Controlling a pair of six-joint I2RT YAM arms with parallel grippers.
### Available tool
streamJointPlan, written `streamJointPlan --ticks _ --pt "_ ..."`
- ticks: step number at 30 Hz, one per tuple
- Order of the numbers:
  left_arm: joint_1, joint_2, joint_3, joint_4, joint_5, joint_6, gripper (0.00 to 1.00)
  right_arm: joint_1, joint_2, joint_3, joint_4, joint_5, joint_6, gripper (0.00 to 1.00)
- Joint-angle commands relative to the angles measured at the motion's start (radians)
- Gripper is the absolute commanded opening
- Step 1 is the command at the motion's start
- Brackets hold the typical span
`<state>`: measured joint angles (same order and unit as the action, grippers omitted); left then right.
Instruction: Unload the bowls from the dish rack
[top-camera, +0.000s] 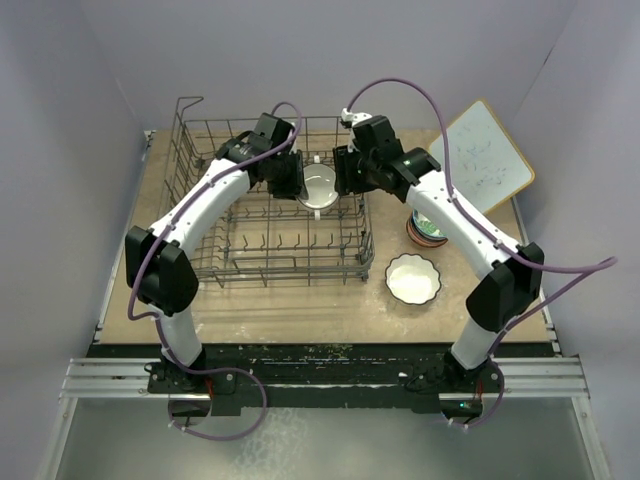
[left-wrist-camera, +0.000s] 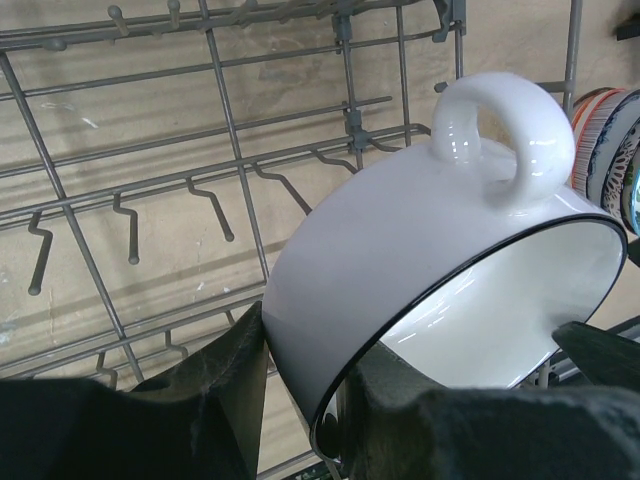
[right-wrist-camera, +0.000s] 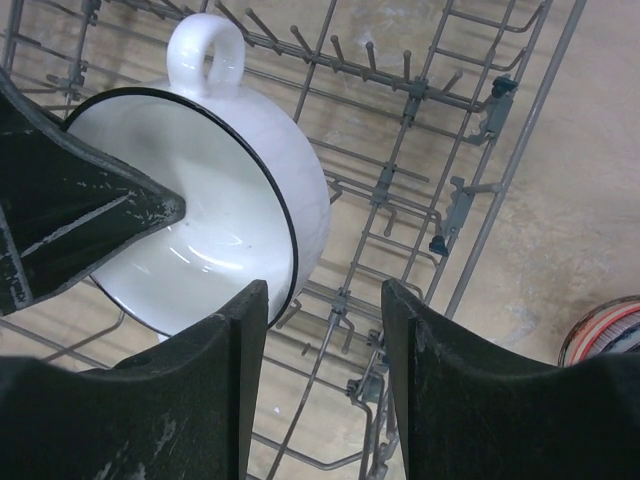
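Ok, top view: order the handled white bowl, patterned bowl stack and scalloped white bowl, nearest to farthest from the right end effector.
1. handled white bowl, inside the dish rack
2. patterned bowl stack, right of the rack
3. scalloped white bowl, farther forward, right of the rack

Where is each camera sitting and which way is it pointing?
Top external: above and behind the robot, looking down at the dish rack; left arm and right arm show.
Left wrist: on the left arm, facing the white handled bowl that the left claw grips.
Right wrist: on the right arm, facing down into the rack; its open right claw shows.
Shared: both wrist views show that bowl.
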<state>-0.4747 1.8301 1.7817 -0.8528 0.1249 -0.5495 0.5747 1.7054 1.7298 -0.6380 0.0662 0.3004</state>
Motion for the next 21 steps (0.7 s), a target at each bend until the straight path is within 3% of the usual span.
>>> streamJointPlan --ticks 1,11,15,18,19,21 --pt "-0.001 -0.036 0.029 0.080 0.037 -0.027 0.00 0.005 0.018 0.050 0.004 0.024 -0.019 0.52" --pt "-0.011 -0.059 0.034 0.073 0.017 -0.016 0.00 0.005 0.130 0.151 -0.046 0.077 0.047 0.37" --pt "-0.022 -0.059 0.044 0.069 0.010 -0.011 0.02 0.005 0.174 0.210 -0.077 0.076 0.052 0.25" --pt "-0.038 -0.047 0.078 0.051 0.002 0.001 0.03 0.009 0.200 0.258 -0.105 0.067 0.057 0.07" --pt "-0.040 -0.043 0.088 0.045 0.003 0.004 0.05 0.010 0.205 0.268 -0.109 0.067 0.058 0.00" --pt "-0.041 -0.040 0.095 0.045 0.008 0.006 0.18 0.011 0.206 0.276 -0.117 0.065 0.059 0.00"
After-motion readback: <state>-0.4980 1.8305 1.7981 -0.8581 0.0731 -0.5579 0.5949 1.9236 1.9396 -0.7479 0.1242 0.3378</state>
